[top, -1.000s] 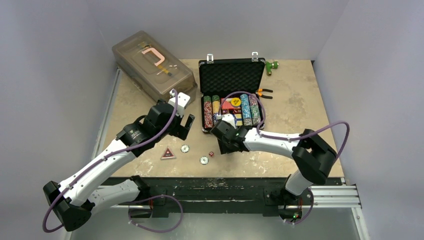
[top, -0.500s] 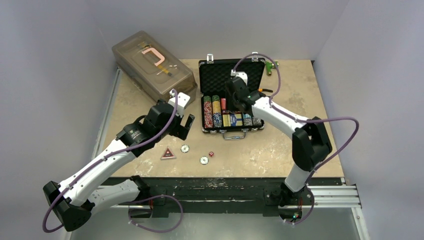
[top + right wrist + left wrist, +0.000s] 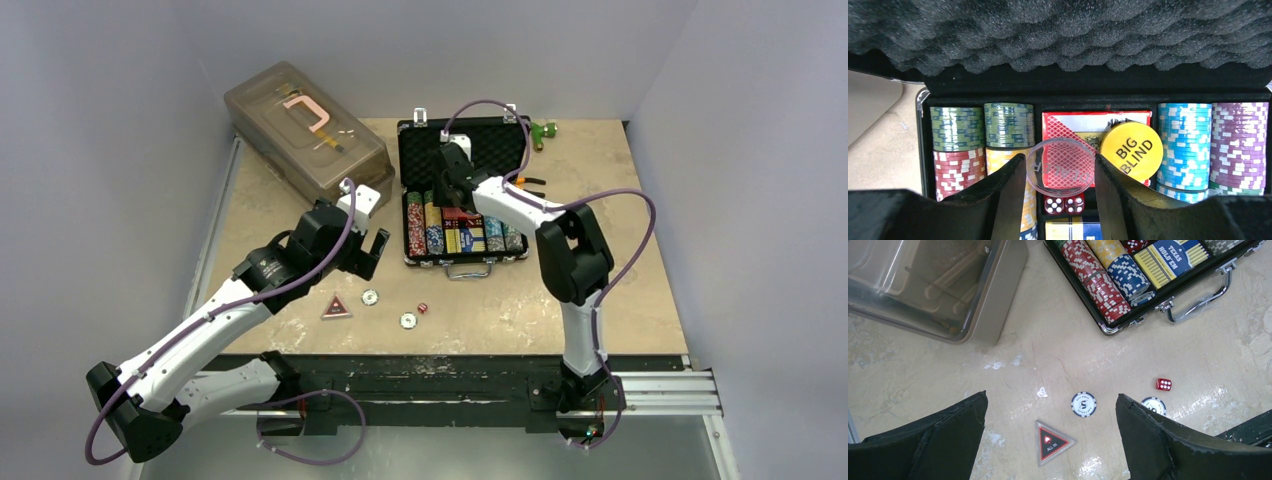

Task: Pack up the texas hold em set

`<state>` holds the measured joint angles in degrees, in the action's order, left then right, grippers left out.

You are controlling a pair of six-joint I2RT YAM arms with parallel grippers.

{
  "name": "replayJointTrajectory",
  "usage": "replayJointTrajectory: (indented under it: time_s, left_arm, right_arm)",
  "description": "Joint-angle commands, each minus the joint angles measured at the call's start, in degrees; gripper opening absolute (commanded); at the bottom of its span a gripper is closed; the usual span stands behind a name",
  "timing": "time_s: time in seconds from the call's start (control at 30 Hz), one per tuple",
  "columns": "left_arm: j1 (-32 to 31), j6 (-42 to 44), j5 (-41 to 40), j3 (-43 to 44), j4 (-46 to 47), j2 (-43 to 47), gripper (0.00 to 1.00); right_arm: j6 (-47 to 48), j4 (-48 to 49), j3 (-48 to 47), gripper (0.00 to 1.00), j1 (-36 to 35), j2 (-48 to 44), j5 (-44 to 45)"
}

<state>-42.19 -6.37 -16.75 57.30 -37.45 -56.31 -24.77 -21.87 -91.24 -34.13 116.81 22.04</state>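
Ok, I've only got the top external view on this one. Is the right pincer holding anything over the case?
Observer: Yes. The right wrist view shows the right pincer gripping a clear DEALER disc over the red card deck.
Operator: Is anything already lying on that deck?
Observer: A yellow BIG BLIND disc lies there, right beside the clear one.
Operator: And the little triangle on the table near the left arm?
Observer: In the left wrist view the triangular marker reads ALL IN.
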Motion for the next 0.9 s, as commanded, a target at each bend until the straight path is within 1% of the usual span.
replayJointTrajectory:
  time_s: [0.0,0.17,0.37,0.5,0.57,0.6,0.77,0.87]
  left_arm:
    - [-0.43,0.45,-0.57,1.41,1.25,0.14,0.95]
    - [-0.5,0.44,-0.43,1.35,1.31,-0.09,0.95]
    - [-0.56,0.48,-0.99,1.16,1.4,-0.11,0.95]
    - [-0.91,0.44,-1.35,0.9,1.57,-0.64,0.95]
    - [-1.2,0.61,-1.82,0.81,1.46,-1.07,0.95]
    - [-1.42,0.71,-2.27,0.81,1.41,-1.34,0.95]
    - [-2.63,0.19,-5.68,-0.05,2.05,-0.26,0.95]
    - [-2.92,-1.96,-6.41,-0.67,2.56,1.84,0.96]
  right_arm:
    - [0.24,3.21,-1.69,0.34,-0.15,0.01,2.78]
    - [0.33,4.28,-0.95,0.39,-0.13,1.49,3.03]
    - [1.37,4.85,-1.4,0.48,-0.15,2.8,3.49]
    - [1.26,3.16,-2.78,0.66,-0.1,3.5,3.98]
    - [1.18,2.53,-2.65,0.78,-0.13,2.91,4.87]
    - [1.22,2.04,-2.58,0.8,-0.19,2.52,5.32]
    - [1.56,0.58,1.83,0.83,-2.58,-5.08,5.28]
    - [1.98,-0.2,6.77,0.88,-6.91,-12.42,5.25]
